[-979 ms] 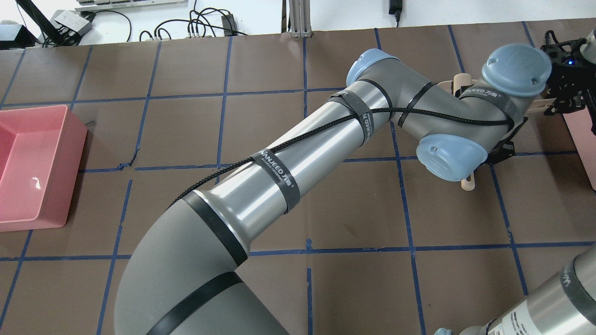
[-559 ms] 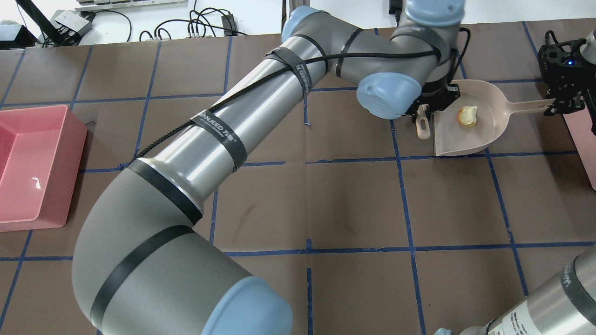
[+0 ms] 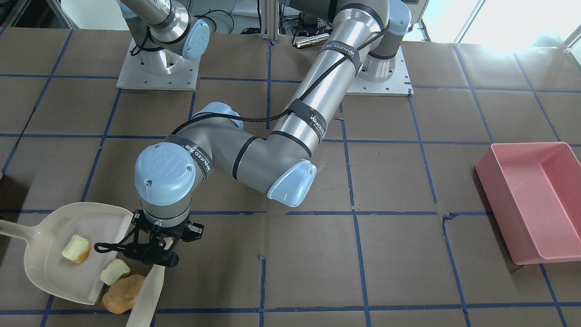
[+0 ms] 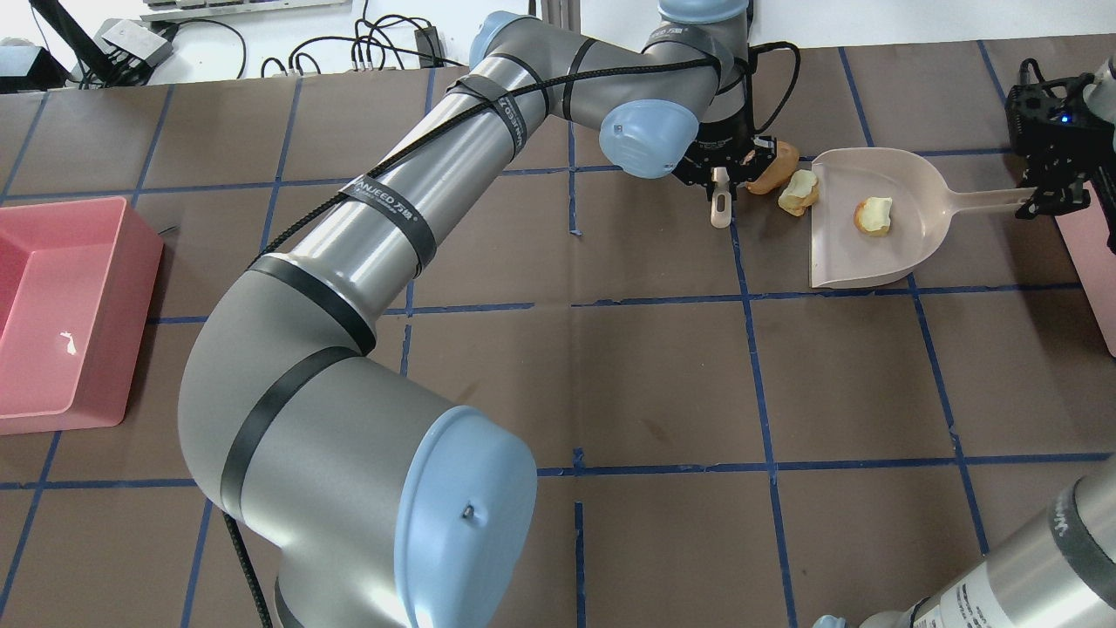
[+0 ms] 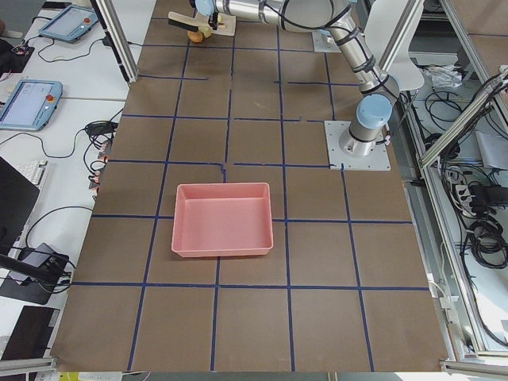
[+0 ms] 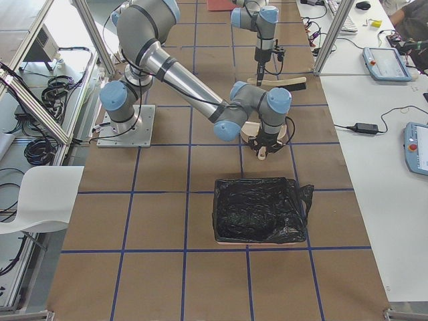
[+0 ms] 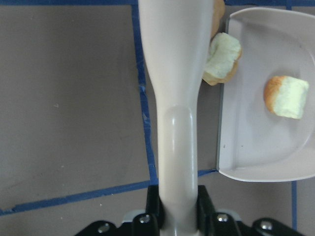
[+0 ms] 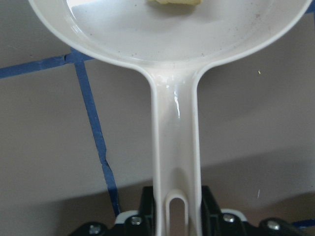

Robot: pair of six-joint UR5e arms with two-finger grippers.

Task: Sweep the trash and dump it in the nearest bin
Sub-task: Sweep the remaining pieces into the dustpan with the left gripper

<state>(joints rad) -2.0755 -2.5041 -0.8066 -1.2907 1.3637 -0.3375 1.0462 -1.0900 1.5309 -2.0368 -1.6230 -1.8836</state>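
— Holding what, that left gripper (image 3: pixel 152 249)?
— A cream brush (image 3: pixel 146 290). Its jaws pinch the handle tight.
— And the right gripper (image 8: pixel 176 216)?
— Its jaws squeeze the handle of the dustpan (image 3: pixel 54 277), which lies on the table (image 3: pixel 408 272).
— Where is the trash?
— One pale chunk (image 3: pixel 76 249) sits inside the pan. The other pale chunk (image 3: pixel 114 271) is right at the pan's open edge, near the brush. The tan lump (image 3: pixel 121 294) is on the table just outside, beside the brush too.
— And the bins?
— The pink bin (image 3: pixel 540 200) is well apart, across the table. A bin with a black bag (image 6: pixel 259 208) stands near the pan.
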